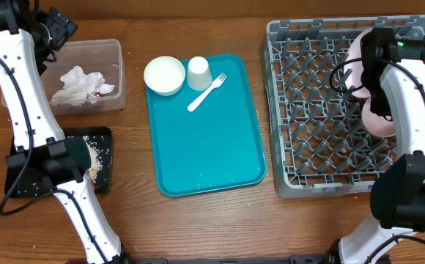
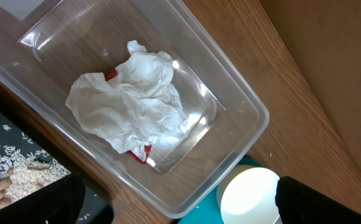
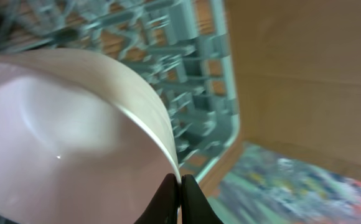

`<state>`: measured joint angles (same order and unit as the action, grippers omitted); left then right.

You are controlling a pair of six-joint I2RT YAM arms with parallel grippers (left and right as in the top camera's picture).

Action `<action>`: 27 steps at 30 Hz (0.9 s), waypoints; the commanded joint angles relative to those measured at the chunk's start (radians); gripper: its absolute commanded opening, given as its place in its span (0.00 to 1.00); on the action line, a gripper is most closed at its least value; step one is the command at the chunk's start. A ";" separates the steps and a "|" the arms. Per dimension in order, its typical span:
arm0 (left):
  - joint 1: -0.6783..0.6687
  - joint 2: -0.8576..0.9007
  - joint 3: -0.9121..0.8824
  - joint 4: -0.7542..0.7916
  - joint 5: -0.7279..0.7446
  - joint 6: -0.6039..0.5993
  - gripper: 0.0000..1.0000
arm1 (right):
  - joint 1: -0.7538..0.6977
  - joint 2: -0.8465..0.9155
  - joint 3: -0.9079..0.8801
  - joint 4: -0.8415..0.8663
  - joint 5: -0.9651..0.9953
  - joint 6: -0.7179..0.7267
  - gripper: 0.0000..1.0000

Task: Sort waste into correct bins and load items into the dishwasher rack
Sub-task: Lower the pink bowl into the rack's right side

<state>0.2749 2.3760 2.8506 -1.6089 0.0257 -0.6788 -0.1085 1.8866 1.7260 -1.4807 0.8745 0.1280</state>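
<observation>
Plate (image 3: 75,137) rim in right pincer (image 3: 180,185), over rack (image 3: 199,56)

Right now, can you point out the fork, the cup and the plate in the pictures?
fork (image 1: 207,93), overhead view, on the middle of its handle.
cup (image 1: 199,72), overhead view, on the middle of the cup.
plate (image 3: 68,143), right wrist view, on its broad pale face.

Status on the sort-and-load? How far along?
Done: napkins and a red wrapper sit in the clear tub; rice is in the black tray. In hand: the right hand pinches the plate by its rim at the rack. To do: bowl, cup and fork wait on the teal tray; the left hand is open over the tub.
</observation>
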 commanded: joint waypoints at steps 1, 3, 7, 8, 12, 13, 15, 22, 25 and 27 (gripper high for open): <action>-0.006 -0.002 -0.002 -0.002 -0.007 -0.006 1.00 | 0.001 -0.034 -0.005 0.049 0.176 0.002 0.04; -0.006 -0.002 -0.002 -0.002 -0.007 -0.006 1.00 | 0.002 -0.033 -0.005 0.074 0.171 0.002 0.04; -0.006 -0.002 -0.002 -0.002 -0.007 -0.006 1.00 | 0.003 -0.033 -0.006 0.111 0.134 0.002 0.06; -0.006 -0.002 -0.002 -0.002 -0.007 -0.006 1.00 | 0.010 -0.033 -0.006 0.109 0.126 0.002 0.06; -0.006 -0.002 -0.002 -0.002 -0.007 -0.006 1.00 | 0.055 -0.033 -0.006 0.108 0.092 0.002 0.06; -0.006 -0.002 -0.002 -0.002 -0.007 -0.006 1.00 | 0.066 -0.033 -0.006 0.108 0.092 0.003 0.06; -0.006 -0.002 -0.002 -0.002 -0.007 -0.006 1.00 | 0.095 -0.030 -0.009 0.108 0.093 0.006 0.06; -0.006 -0.002 -0.002 -0.002 -0.007 -0.006 1.00 | 0.109 -0.029 -0.138 0.111 0.089 0.033 0.07; -0.006 -0.002 -0.002 -0.002 -0.007 -0.006 1.00 | 0.126 -0.029 -0.156 0.103 0.090 0.032 0.11; -0.006 -0.002 -0.002 -0.002 -0.007 -0.006 1.00 | 0.129 -0.029 -0.156 0.091 0.132 0.032 0.11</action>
<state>0.2749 2.3760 2.8502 -1.6089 0.0257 -0.6788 0.0067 1.8858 1.5799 -1.3830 0.9829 0.1490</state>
